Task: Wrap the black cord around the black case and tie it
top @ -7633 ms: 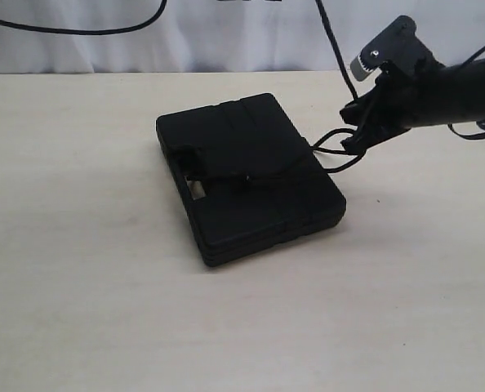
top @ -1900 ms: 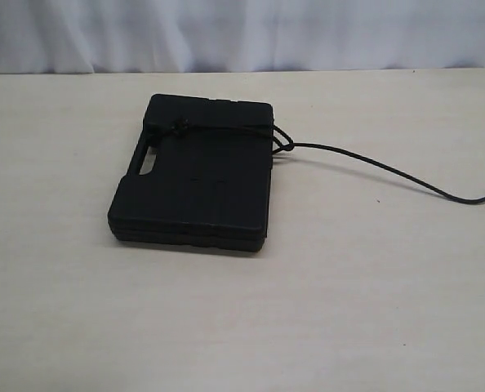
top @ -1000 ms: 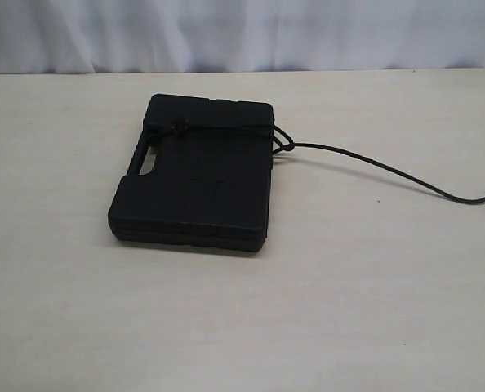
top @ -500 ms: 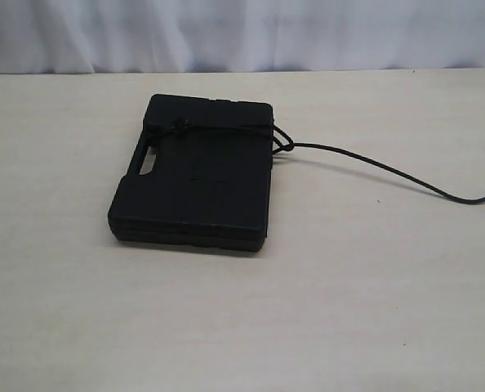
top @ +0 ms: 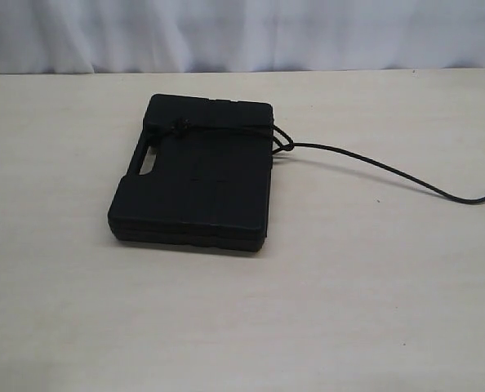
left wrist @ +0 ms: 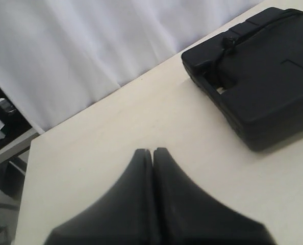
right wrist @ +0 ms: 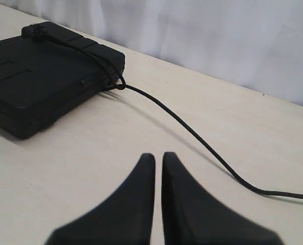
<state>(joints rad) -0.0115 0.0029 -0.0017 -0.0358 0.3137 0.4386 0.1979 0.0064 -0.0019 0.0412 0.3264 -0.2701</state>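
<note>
The black case (top: 193,184) lies flat at the middle of the table, its handle cut-out facing left. The black cord (top: 373,163) crosses the case's far end, with a knot (top: 177,126) near the handle, loops at the right edge and trails right across the table out of view. My left gripper (left wrist: 151,150) hovers shut over bare table, apart from the case (left wrist: 269,66). My right gripper (right wrist: 158,155) is slightly open and empty, short of the cord (right wrist: 192,135) and well away from the case (right wrist: 34,71). Neither gripper touches anything.
The pale wooden table (top: 349,310) stretches around the case on all sides. A white curtain (top: 242,33) hangs behind its far edge. Beyond the table's edge in the left wrist view stand dark equipment and a chair (left wrist: 3,122).
Since the earliest frame the case has turned and lies further left with the cord across it, and the right arm has left the exterior view. Over the last second nothing moved.
</note>
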